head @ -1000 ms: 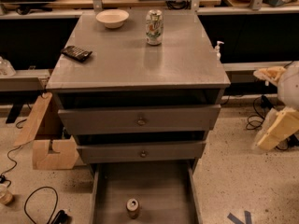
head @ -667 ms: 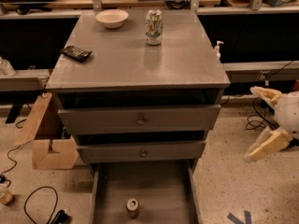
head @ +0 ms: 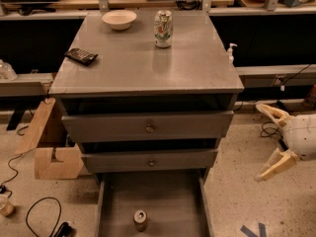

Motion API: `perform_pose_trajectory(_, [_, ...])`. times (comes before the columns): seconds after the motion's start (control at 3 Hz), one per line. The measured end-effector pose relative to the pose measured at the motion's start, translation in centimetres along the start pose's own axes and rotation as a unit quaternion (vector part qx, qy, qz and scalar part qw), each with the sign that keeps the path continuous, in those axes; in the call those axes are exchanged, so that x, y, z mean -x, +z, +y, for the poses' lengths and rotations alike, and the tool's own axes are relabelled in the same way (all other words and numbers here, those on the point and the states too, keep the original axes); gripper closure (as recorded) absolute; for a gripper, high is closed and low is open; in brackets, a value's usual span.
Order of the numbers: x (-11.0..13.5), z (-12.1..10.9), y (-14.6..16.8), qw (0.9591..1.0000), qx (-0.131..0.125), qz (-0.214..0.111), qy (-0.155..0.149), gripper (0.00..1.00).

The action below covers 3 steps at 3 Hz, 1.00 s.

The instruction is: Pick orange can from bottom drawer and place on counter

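Orange can point(head: 140, 220) upright on floor of pulled-out bottom drawer point(head: 165, 196), bottom centre of frame. Gripper point(head: 257, 143) at right edge, mid-height, well apart from can; jaws spread wide, clamped on nothing. White-and-green can point(head: 163, 28) on counter point(head: 148, 68), upper centre.

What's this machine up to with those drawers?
A one-armed robot is meant to lift the orange can out of the open bottom drawer onto the counter. The can stands upright on the drawer floor, untouched. The gripper hangs off to the right of the drawer, fingers open and empty. A white-and-green can and a bowl sit on the counter.
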<state>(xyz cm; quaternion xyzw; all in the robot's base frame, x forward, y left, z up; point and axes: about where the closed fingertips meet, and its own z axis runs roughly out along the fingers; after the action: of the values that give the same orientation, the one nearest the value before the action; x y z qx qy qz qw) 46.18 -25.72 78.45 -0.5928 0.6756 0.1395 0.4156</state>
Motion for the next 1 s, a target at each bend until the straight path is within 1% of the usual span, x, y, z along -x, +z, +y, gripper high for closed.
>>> perform_pose_trajectory(0.33, [-2.1, 0.7, 3.6, 0.9993, 0.016, -0.029, 0.016, 0.00])
perform_pose_trajectory(0.67, [-5.0, 3.5, 9.7, 0.9963, 0.051, -0.068, 0.011, 0.00])
perform_pose_trajectory(1.0, [-7.1, 7.6, 15.3, 0.9914, 0.088, -0.096, -0.011, 0.00])
